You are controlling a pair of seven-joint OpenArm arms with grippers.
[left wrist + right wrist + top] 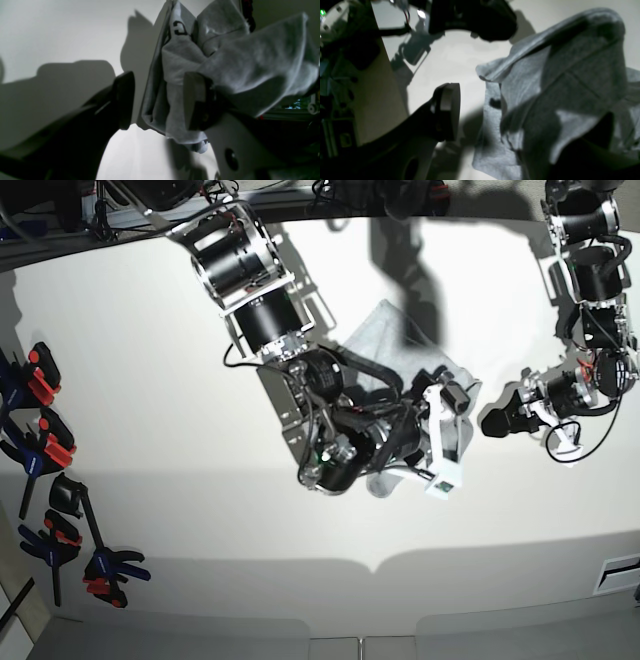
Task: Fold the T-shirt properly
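While the light heather-grey cotton T-shirt (400, 345) lies bunched near the middle of the pale matte table (150, 400), the right arm reaches over it from the far side in the base view and covers much of the cloth. Seen from the right wrist camera, the right gripper (520, 125) has its jaws partly open: one dark finger with a pale pad (448, 107) stands clear on the left over bare table, and the other dark finger sits low on the right beneath a heap of grey fabric (557, 82). That fabric drapes over the far finger, yet the pads do not close on it. A small black mark shows on one fold. Seen from the left wrist camera, the left gripper (157, 100) is likewise parted, with one black finger (123, 100) on the left over the table and the other in front of crumpled grey cloth (250, 65). A black printed capital letter (180, 27) shows on an upturned fold near the top of that view. In the base view the left gripper (515, 415) sits just beside the right-hand edge of the shirt. Several black clamps with red and blue handles (45, 450) lie along the table's left edge, well apart from the shirt.
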